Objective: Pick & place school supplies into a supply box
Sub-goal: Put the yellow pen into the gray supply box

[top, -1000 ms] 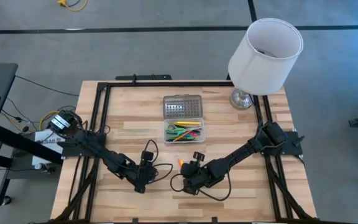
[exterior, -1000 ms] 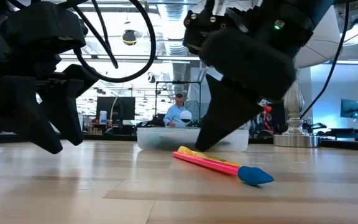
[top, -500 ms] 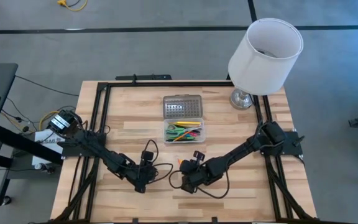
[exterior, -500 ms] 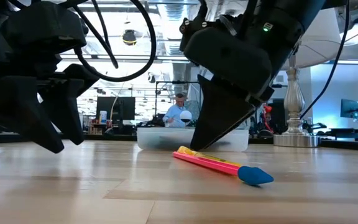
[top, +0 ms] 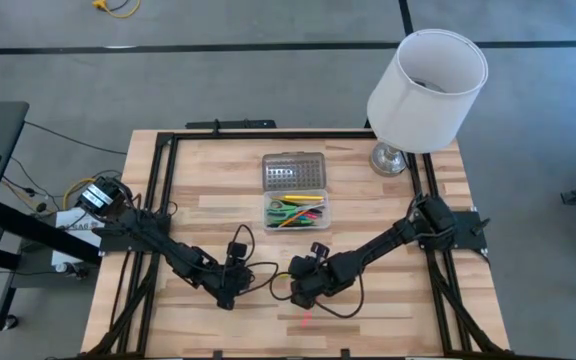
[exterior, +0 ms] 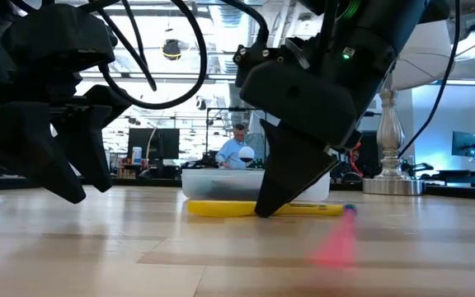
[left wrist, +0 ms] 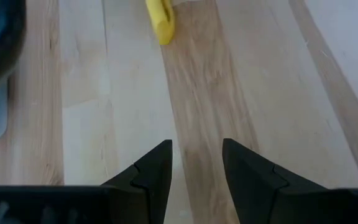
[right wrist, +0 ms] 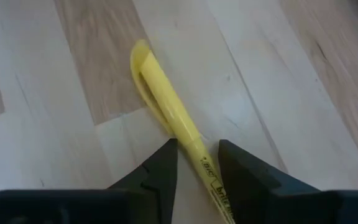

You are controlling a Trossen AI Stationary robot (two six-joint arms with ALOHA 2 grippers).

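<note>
A yellow highlighter point(right wrist: 166, 106) lies flat on the wood, also in the low view point(exterior: 221, 209). My right gripper point(right wrist: 197, 158) is down at the table point(top: 303, 290), open, with one finger on each side of the highlighter's barrel. A pink pen shows only as a blur point(exterior: 335, 243) near the table's front point(top: 306, 318). My left gripper point(left wrist: 196, 165) is open above bare wood point(top: 230, 290), left of the right one, and the highlighter's end point(left wrist: 160, 22) lies ahead of it. The clear supply box point(top: 296, 212) stands open with several coloured pens inside, its dotted lid point(top: 294, 171) lying on the far side. My right gripper comes from above, slanting down, fingers point(right wrist: 163, 165) astride the highlighter's barrel point(right wrist: 194, 146) and across its length. The highlighter lies flat on the table. I cannot tell whether the fingers touch it.
A lamp with a white shade point(top: 428, 85) and a metal base point(top: 388, 160) stands at the far right corner. Cables point(top: 268, 275) loop above the wood between the two grippers. Black frame rails point(top: 158, 200) run along the table's sides. A person sits in the room beyond point(exterior: 239, 153).
My right gripper has moved a little toward the table's left and lowered onto the highlighter. The pink pen with the blue cap, which lay beside its fingers, has shot away toward the near edge and shows blurred. The yellow highlighter now lies uncovered across the low view.
</note>
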